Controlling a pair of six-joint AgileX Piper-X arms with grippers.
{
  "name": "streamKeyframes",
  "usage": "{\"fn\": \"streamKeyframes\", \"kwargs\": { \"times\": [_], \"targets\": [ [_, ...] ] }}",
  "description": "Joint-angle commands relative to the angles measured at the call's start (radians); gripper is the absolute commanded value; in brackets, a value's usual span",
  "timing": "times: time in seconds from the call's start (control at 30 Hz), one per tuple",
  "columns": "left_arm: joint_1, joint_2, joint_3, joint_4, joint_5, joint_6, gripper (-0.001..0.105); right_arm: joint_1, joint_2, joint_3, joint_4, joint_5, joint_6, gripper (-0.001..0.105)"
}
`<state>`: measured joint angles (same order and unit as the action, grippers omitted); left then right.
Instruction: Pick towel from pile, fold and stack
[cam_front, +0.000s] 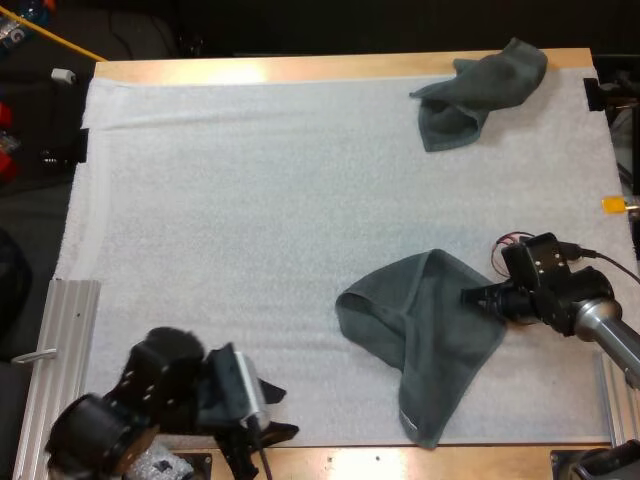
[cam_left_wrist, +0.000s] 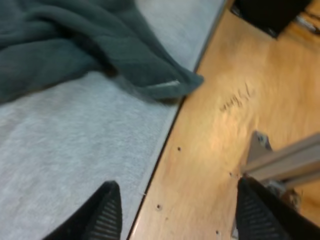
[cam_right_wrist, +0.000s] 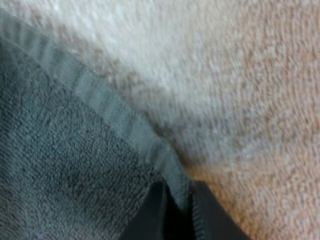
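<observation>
so the right gripper (cam_front: 470, 297) was pinched tight on the hem of the grey-green towel (cam_front: 420, 330), which spread out left of its fingertips, long axis running down to a corner pointing at the mat's (cam_front: 250, 200) near edge, off to the right of the wide-open left gripper (cam_front: 280, 412).

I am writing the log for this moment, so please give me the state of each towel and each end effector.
near towel: loosely doubled over, not flat
far towel: crumpled, untouched
left end effector: open, holding nothing
right end effector: shut on the near towel's edge
</observation>
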<state>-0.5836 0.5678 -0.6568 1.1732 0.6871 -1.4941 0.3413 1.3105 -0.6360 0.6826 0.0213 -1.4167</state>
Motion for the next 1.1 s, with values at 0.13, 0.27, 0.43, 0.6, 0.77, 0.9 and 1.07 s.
{"fn": "streamKeyframes", "kwargs": {
  "times": [0.13,0.27,0.43,0.6,0.77,0.9,1.07],
  "targets": [
    [-0.146,0.121,-0.008,-0.112,-0.013,0.027,0.059,-0.001,-0.010,-0.001,0.034,0.005,-0.009,0.000],
    [-0.223,0.208,-0.011,-0.183,-0.024,0.027,0.059,-0.001,-0.010,-0.001,0.041,0.005,-0.009,0.000],
    [-0.306,0.330,-0.019,-0.277,-0.024,0.027,0.059,-0.001,-0.010,-0.001,0.041,0.005,-0.009,0.000],
    [-0.357,0.448,-0.071,-0.310,-0.024,0.027,0.059,-0.001,-0.010,-0.001,0.041,0.005,-0.009,0.000],
    [-0.427,0.560,-0.123,-0.355,-0.024,0.026,0.059,-0.001,-0.010,-0.001,0.042,0.005,-0.009,0.000],
    [-0.481,0.668,-0.148,-0.370,-0.024,0.022,0.059,-0.001,-0.010,-0.001,0.055,0.005,-0.009,0.000],
    [-0.503,0.763,-0.156,-0.398,-0.034,0.008,0.059,-0.001,-0.010,-0.001,0.057,0.005,-0.009,0.000]
  ]
}}
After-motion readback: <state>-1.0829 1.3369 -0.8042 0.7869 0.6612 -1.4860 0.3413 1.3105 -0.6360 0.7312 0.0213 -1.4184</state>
